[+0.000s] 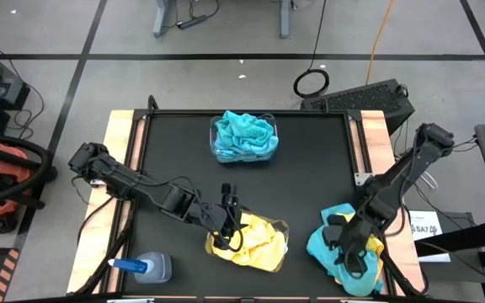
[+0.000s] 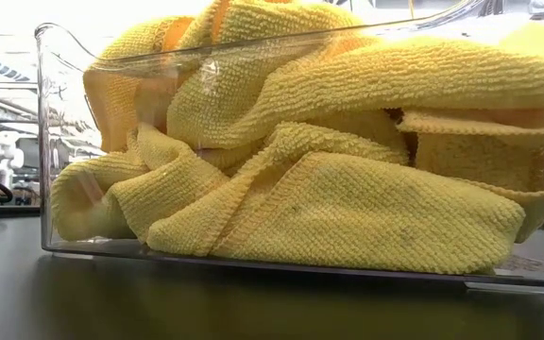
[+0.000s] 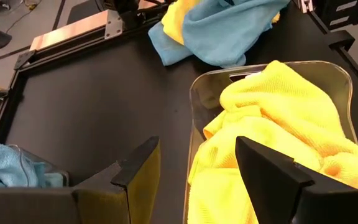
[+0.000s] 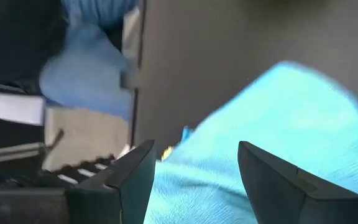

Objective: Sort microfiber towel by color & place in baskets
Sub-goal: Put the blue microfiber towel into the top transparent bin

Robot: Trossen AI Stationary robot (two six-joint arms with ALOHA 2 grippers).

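1. Microfiber towels lie sorted in part: turquoise ones fill the basket [image 1: 244, 137] at 12 o'clock, yellow ones the basket [image 1: 251, 241] at 6 o'clock.
2. A mixed pile [image 1: 343, 250] sits at 4 o'clock.
3. The right gripper [image 1: 349, 252] hovers over that pile, fingers half open, holding nothing.
4. The left gripper [image 1: 224, 229] stands half open well above the yellow basket, empty.

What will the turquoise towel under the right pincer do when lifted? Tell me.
Likely floppy: the turquoise towel lies crumpled, so it should drape and trail. Probably light for its bulk. It overlaps a yellow towel, so the open right pincer may drag that along.
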